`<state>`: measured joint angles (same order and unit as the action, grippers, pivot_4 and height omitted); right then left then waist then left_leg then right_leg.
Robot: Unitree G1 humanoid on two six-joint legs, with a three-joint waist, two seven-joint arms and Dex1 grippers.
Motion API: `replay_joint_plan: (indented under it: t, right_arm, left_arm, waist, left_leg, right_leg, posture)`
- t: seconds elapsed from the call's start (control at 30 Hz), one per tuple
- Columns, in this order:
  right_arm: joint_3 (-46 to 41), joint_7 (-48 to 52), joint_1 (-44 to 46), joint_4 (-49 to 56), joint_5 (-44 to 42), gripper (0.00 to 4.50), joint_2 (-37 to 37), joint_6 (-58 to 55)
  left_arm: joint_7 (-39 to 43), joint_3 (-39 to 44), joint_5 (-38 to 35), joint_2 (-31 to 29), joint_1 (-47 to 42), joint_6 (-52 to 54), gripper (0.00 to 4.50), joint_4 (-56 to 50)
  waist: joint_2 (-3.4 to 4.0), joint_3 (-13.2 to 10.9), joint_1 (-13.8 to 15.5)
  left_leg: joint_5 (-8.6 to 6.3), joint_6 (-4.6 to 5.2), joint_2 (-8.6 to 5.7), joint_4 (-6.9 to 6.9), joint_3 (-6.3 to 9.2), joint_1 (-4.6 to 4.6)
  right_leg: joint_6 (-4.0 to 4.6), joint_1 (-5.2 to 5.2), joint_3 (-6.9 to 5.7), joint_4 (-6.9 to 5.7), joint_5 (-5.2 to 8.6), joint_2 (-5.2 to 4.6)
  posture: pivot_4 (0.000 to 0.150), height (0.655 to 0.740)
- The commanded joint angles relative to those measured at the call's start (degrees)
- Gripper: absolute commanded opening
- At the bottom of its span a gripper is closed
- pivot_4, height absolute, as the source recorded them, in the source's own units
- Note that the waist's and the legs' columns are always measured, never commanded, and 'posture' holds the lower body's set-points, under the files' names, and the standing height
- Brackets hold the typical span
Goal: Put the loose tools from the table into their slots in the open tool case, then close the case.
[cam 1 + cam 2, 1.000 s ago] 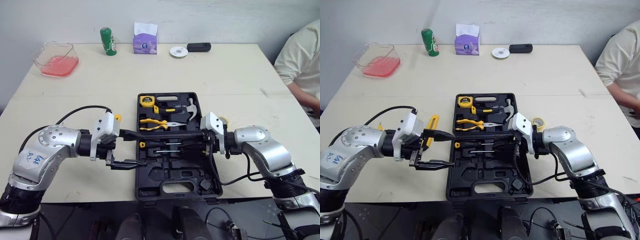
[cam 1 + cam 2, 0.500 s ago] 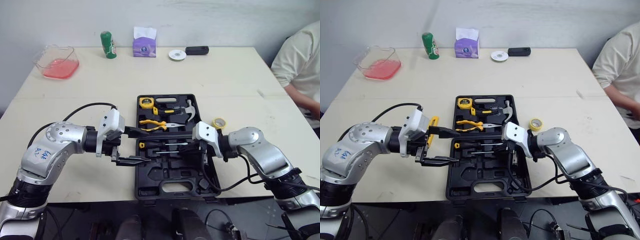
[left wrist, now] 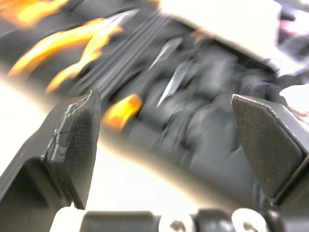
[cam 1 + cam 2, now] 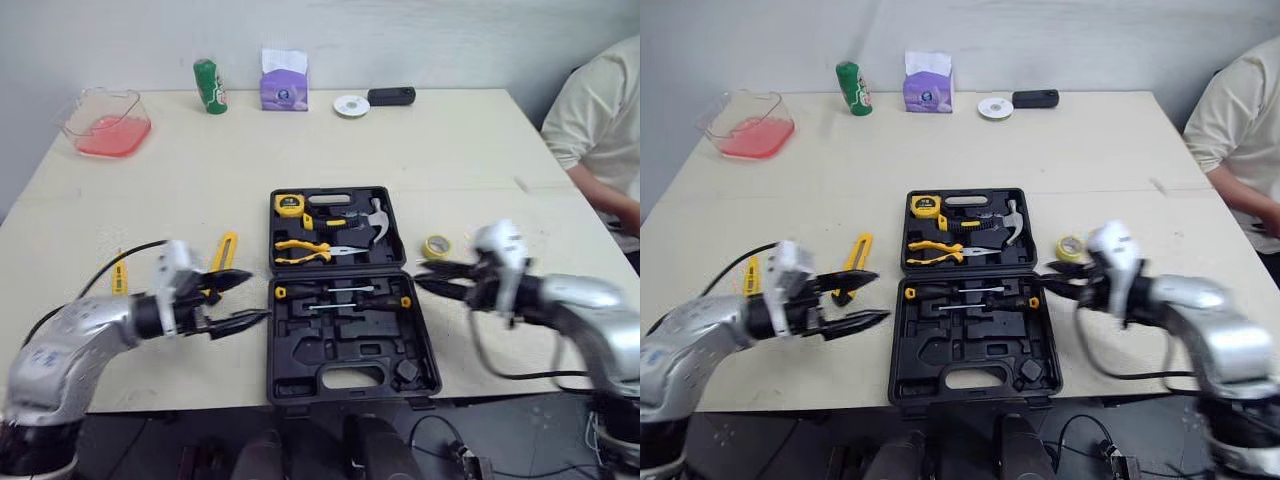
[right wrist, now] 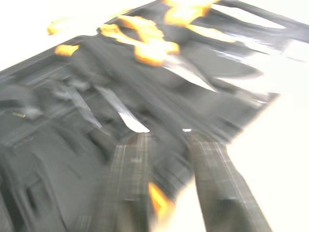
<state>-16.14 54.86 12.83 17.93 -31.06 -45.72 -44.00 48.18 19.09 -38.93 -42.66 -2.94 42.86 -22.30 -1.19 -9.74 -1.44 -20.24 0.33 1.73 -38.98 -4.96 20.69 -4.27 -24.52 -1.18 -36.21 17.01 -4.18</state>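
Note:
The black tool case (image 4: pixel 352 352) lies open at the table's front middle. Its far half holds a yellow tape measure (image 4: pixel 291 203), a hammer (image 4: pixel 378 214) and yellow-handled pliers (image 4: pixel 304 247). Two screwdrivers (image 4: pixel 340 294) lie in the near half. My left gripper (image 4: pixel 243 299) hovers open and empty just left of the case. My right gripper (image 4: pixel 432 275) hovers open and empty at the case's right edge. On the table left of the case lie a yellow utility knife (image 4: pixel 226 253) and a small yellow tool (image 4: pixel 118 272). A yellow tape roll (image 4: pixel 436 246) sits right of the case.
Along the far edge stand a clear box with pink contents (image 4: pixel 104 122), a green can (image 4: pixel 209 86), a purple tissue box (image 4: pixel 283 80), a white disc (image 4: pixel 351 105) and a black device (image 4: pixel 391 96). A person (image 4: pixel 598 115) sits at the right.
Both grippers have drawn back from over the sides of the case, the left one to the left, the right one to the right. A screwdriver with a yellow end now lies in the near half.

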Motion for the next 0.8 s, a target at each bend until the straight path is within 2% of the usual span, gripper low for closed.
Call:
replay_joint_plan:
  t: [0.03, 0.07, 0.1, 0.13, 0.2, 0.3, 0.53, 0.8]
  right_arm:
    - [-10.0, 1.6, -4.5, 0.6, -4.1, 3.4, -3.7, -2.0]
    - [-12.3, 1.8, -5.8, -0.5, -4.4, 3.98, -4.8, -2.3]
    - [-15.7, 2.4, -8.4, -3.5, -2.8, 4.37, -6.4, -0.9]
    - [-17.9, 2.8, -10.2, -5.6, -1.8, 4.45, -7.5, 0.4]
    - [-22.0, 3.3, -13.7, -11.8, 1.1, 4.45, -10.0, 3.9]
    - [-24.4, 3.5, -15.1, -18.4, 2.9, 4.45, -12.2, 7.5]
    - [-25.2, 3.0, -14.9, -25.9, 5.4, 4.45, -14.3, 13.1]
    - [-22.2, 1.4, -12.2, -21.8, 3.8, 4.45, -13.0, 11.6]
  left_arm:
    - [-3.2, 12.0, -2.4, 0.4, 6.5, 0.9, 4.5, -1.1]
    - [-3.6, 14.6, -2.5, 0.6, 8.8, 1.0, 4.5, -0.6]
    - [-4.1, 19.6, -1.9, 0.7, 11.8, 0.3, 4.5, 2.3]
    - [-4.4, 23.1, -1.5, 0.8, 14.0, -0.2, 4.5, 4.3]
    - [-5.0, 29.8, 1.7, 0.2, 18.6, -3.5, 4.5, 10.7]
    - [-5.8, 34.4, 3.2, -0.1, 21.8, -5.8, 4.5, 13.9]
    - [-7.8, 38.0, 7.7, -4.2, 21.9, -10.7, 4.5, 26.3]
    - [-10.2, 35.0, 4.9, -2.4, 20.4, -5.7, 4.5, 17.0]
  waist:
    - [-0.01, 0.0, 0.0]
    - [0.0, 0.0, 0.0]
    - [0.02, 0.0, -0.1]
    - [0.03, 0.0, -0.1]
    - [0.03, 0.0, -0.1]
    - [0.02, 0.0, -0.1]
    - [0.06, 0.0, -0.1]
    - [0.1, 0.0, -0.3]
  left_leg:
    - [-0.01, 0.04, -0.01, -0.02, -0.01, -0.06]
    - [-0.08, 0.19, -0.03, -0.01, -0.01, -0.15]
    - [-0.14, 0.28, -0.05, -0.01, -0.02, -0.22]
    - [-0.18, 0.36, -0.08, 0.0, -0.06, -0.29]
    - [-0.24, 0.45, -0.08, 0.08, -0.06, -0.38]
    - [-0.25, 0.43, -0.08, 0.22, -0.1, -0.44]
    - [-0.14, 0.35, -0.12, 0.62, -0.1, -0.5]
    - [-0.01, 0.16, -0.12, 0.94, -0.15, -0.48]
  right_leg:
    - [-0.01, 0.08, 0.02, 0.17, 0.0, -0.01]
    - [-0.04, 0.19, 0.04, 0.21, -0.02, -0.03]
    - [-0.05, 0.23, 0.07, 0.21, -0.03, -0.07]
    - [-0.05, 0.28, 0.1, 0.2, -0.03, -0.1]
    - [-0.02, 0.34, 0.09, 0.26, -0.02, -0.11]
    - [0.06, 0.33, 0.09, 0.33, 0.03, -0.11]
    - [0.18, 0.23, 0.08, 0.33, 0.08, -0.28]
    - [0.21, 0.05, 0.08, 0.29, 0.1, -0.29]
  posture:
    - [0.15, 0.74]
    - [0.15, 0.74]
    - [0.15, 0.74]
    - [0.15, 0.74]
    - [0.15, 0.74]
    - [0.15, 0.74]
    - [0.15, 0.74]
    - [0.15, 0.74]
